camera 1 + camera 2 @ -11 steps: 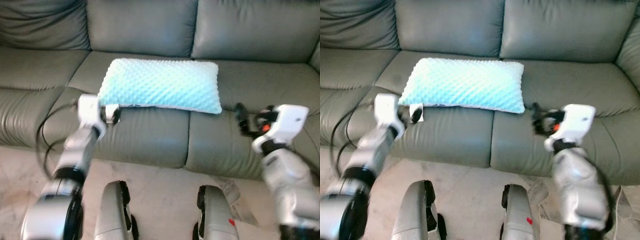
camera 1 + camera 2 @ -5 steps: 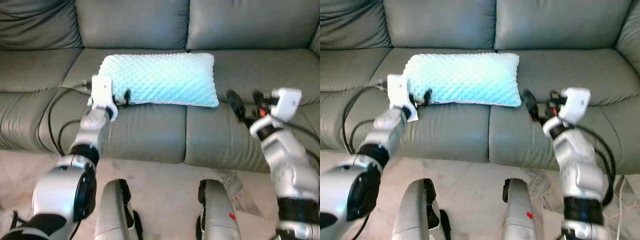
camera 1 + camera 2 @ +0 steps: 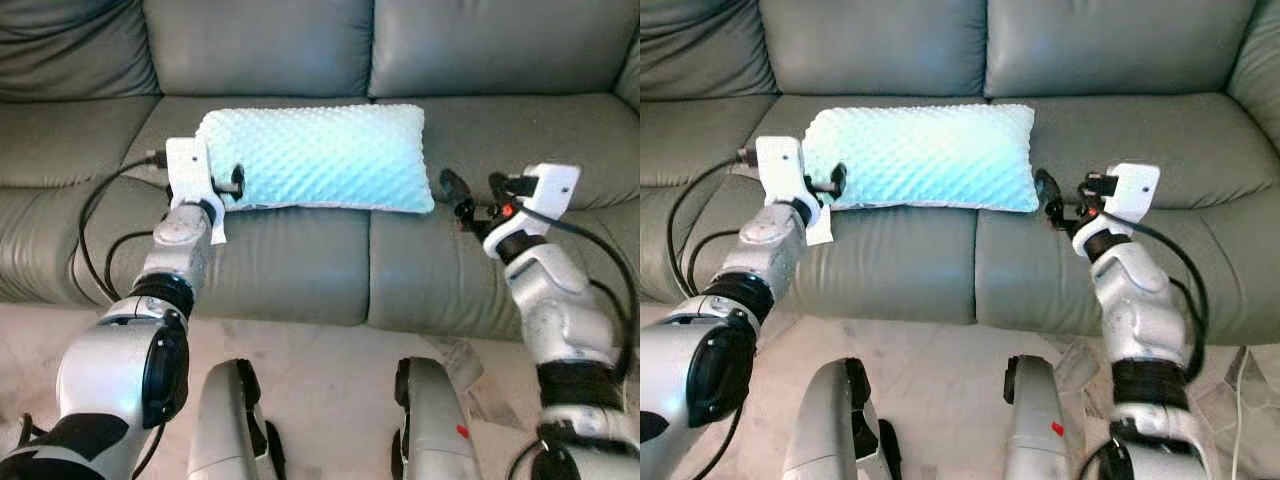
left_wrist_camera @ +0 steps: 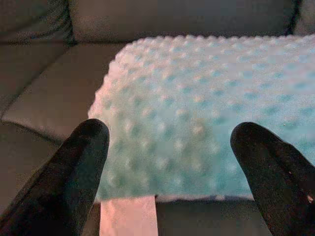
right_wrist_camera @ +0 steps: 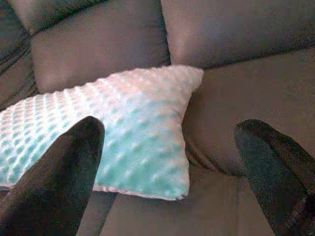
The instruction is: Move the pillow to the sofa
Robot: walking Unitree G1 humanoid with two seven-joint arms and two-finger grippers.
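Left arm higher now, both flanking pillow (image 3: 318,158) on sofa (image 3: 480,160).

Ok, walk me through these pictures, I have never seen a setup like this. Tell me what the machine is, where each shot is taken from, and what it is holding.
This is a humanoid robot with two silver arms, each ending in a gripper of two long black fingers. The two wide pictures come from a stereo camera on its head, looking forward and down; its own legs show at the bottom. The two close pictures come from cameras on the wrists, looking out along each pair of fingers.

Before it stands a grey sofa. A light blue dotted pillow lies flat on the seat. The left gripper is at the pillow's left end, the right gripper just off its right end. Both sets of fingers are spread open, and neither holds anything: the pillow rests on the sofa by itself.
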